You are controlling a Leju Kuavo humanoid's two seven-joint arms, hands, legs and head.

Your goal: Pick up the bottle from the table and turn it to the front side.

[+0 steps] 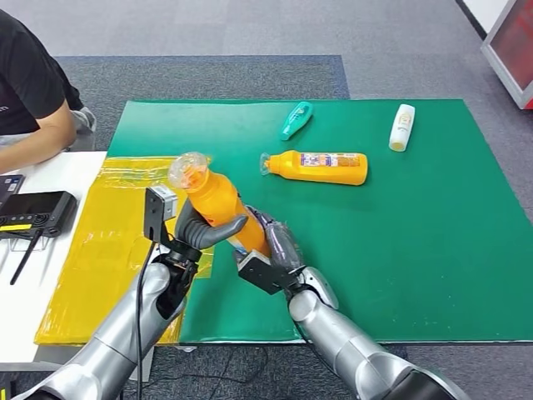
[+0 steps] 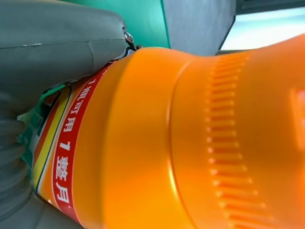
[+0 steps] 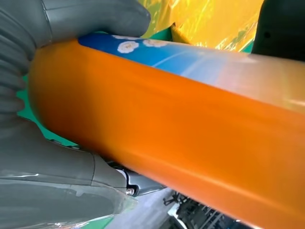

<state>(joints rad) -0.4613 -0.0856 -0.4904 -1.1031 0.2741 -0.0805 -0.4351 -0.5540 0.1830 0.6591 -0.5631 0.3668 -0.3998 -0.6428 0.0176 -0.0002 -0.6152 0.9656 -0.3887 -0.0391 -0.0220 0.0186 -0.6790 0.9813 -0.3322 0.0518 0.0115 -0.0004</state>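
An orange bottle (image 1: 221, 204) with a clear cap is lifted above the green mat (image 1: 402, 242), tilted with its cap up and to the left. My left hand (image 1: 202, 232) grips its upper body, thumb across the front. My right hand (image 1: 276, 250) holds its lower end. Up close, the left wrist view has the orange bottle (image 2: 187, 138) with a red label band beside my left hand (image 2: 50, 52). The right wrist view has the orange bottle (image 3: 172, 138) with a blue label strip, clasped by my right hand (image 3: 54, 171).
A second orange bottle (image 1: 317, 167) lies on the mat, with a teal bottle (image 1: 296, 120) and a white bottle (image 1: 401, 127) farther back. A yellow plastic sheet (image 1: 94, 250) covers the left. A seated person (image 1: 28, 92) and a black device (image 1: 34, 213) are at the left table.
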